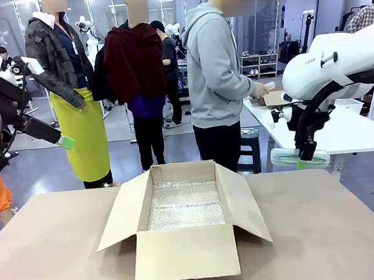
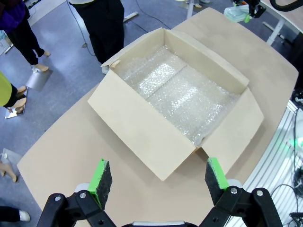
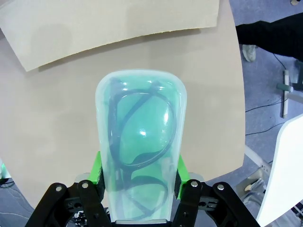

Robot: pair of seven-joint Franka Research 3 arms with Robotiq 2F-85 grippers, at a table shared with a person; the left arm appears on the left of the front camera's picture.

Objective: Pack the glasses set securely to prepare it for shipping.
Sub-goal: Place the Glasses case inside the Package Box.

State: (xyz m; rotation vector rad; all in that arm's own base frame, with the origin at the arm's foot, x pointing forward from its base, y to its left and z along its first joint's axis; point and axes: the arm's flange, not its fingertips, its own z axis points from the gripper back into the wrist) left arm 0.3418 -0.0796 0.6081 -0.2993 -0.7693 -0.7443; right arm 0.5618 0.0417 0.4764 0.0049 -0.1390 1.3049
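Beige tabletop (image 1: 324, 233) bears an open cardboard box (image 1: 186, 253) lined with bubble wrap at centre frame, while at middle right the right gripper (image 1: 303, 161) clamps the pale mint glasses case (image 3: 142, 142) in the air, and at left the left gripper (image 2: 158, 177) gapes wide, empty.

Front view looks across the bench (image 1: 53, 254) at the cardboard box (image 1: 186, 253). Left wrist view overlooks the same box from high; right wrist view peers down, close behind the mint glasses case (image 3: 142, 142).
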